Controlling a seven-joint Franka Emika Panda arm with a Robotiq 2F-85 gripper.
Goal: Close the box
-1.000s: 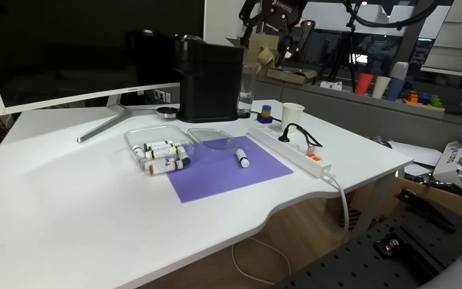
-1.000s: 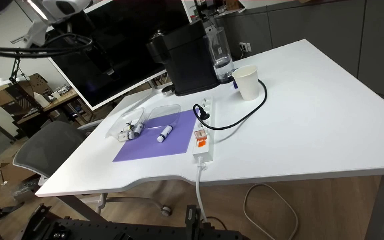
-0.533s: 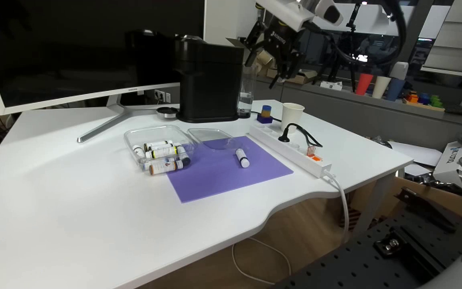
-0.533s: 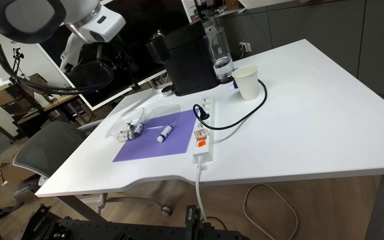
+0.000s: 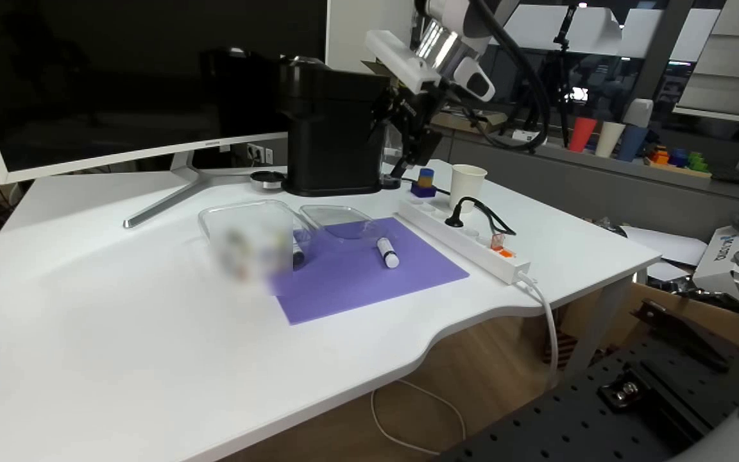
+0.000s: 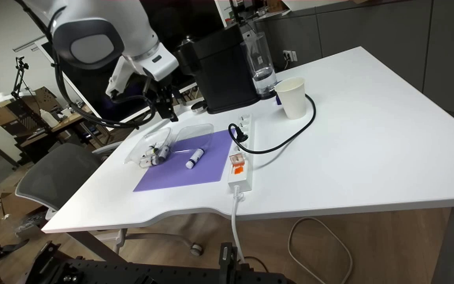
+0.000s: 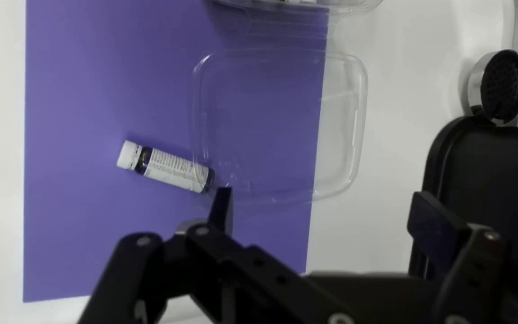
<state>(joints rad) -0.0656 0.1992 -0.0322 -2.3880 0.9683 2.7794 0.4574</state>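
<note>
The robot's claw (image 7: 324,218) is stretched wide, with a big gap between its two fingers (image 7: 434,229). In the wrist view they poke in from the bottom. One tip is a little below and left of the middle, and the other is at the lower right, in front of a big black block (image 7: 497,175).

The box (image 6: 160,135) is clear plastic and sits left of the middle in an exterior view. It is open. Its see-through lid (image 7: 277,121) lies in the middle of the wrist view, partly over a purple sheet (image 7: 97,99) and partly over the white table (image 7: 389,148). The other half of the box holds little bottles (image 6: 164,153). One more bottle (image 7: 169,169) lies on its side on the sheet, with its white cap (image 7: 129,155) to the left. Its dark end overlaps the lid's edge, and whether they touch is hard to tell.

In an exterior view, a wide screen (image 5: 132,83) fills the upper left, and most of the bottles in the box are blurred. A white cup (image 5: 467,186) stands right of the middle.
</note>
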